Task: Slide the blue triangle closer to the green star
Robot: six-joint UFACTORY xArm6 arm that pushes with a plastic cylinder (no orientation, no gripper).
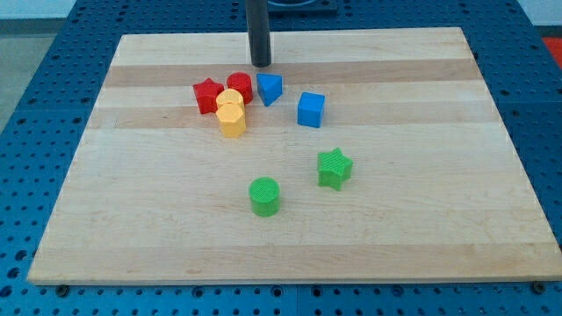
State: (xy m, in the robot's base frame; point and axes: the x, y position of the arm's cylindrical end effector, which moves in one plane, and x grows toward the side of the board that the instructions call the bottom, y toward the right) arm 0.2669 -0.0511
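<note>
The blue triangle sits near the top middle of the wooden board. The green star lies below and to the right of it, well apart. My tip stands just above the blue triangle, slightly to its left, with a small gap between them. The dark rod rises from there out of the view's top.
A blue cube lies between the triangle and the star, to the triangle's right. A red cylinder, a red star and two yellow blocks cluster left of the triangle. A green cylinder is at lower middle.
</note>
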